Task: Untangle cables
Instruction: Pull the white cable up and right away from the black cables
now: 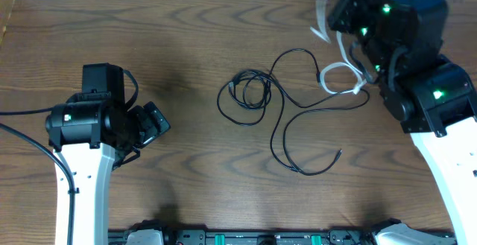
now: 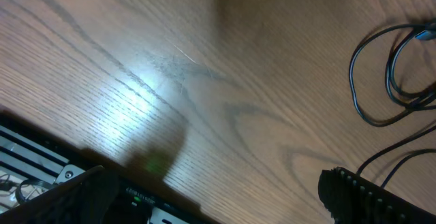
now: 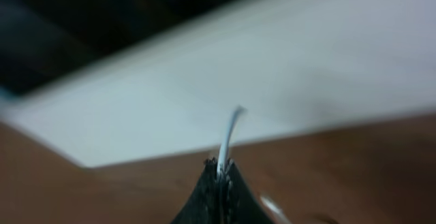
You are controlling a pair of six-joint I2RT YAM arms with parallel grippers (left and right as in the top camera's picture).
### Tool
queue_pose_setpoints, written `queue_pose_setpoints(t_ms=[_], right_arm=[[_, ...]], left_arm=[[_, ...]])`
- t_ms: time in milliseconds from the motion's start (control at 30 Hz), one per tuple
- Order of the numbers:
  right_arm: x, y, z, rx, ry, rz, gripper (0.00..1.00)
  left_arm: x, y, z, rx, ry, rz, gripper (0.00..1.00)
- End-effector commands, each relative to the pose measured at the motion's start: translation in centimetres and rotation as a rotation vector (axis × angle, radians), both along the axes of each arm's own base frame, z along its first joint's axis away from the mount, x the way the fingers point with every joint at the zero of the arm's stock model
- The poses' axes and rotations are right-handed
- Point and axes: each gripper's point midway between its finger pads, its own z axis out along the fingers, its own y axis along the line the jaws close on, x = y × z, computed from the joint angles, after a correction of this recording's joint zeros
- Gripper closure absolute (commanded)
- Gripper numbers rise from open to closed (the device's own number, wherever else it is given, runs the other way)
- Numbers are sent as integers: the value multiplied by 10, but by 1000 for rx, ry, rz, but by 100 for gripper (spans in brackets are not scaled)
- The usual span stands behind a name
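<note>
I get the table [image 1: 186, 36] from straight above; my left wrist camera skims it closely, sharing the black cable loops [image 1: 252, 88]; right wrist, blurred, seemingly faces its far edge.

This seems to be a robotics lab: a left robot arm [image 1: 83, 129] and a right robot arm [image 1: 425, 88], both with small green lights [image 1: 386, 9], stand at a brown wooden table [image 1: 186, 29], and a black rail of electronics [image 1: 253, 238] runs along its near edge

A dark wooden table [image 1: 186, 36] carries looped black cables [image 1: 250, 90] and part of a white cable [image 1: 343, 91].
</note>
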Motion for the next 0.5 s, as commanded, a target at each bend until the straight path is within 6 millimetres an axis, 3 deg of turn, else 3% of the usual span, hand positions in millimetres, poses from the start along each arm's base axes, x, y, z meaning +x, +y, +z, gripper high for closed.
queue_pose_setpoints(t_ms=[0,133,233,333,467], right_arm=[[-37,4,77,84,-208,116,99],[-65,-42,153,93,-425,-53,99],[-84,-71,185,17,-516,-174,99],[-92,-95,187,-32,-497,-299,99],[-87,-133,161,-86,-379,-531,99]], left_arm=[[-1,1,0,0,4,12,1],[-1,1,0,0,4,12,1],[-1,1,0,0,4,12,1],[-1,1,0,0,4,12,1],[-1,1,0,0,4,12,1]])
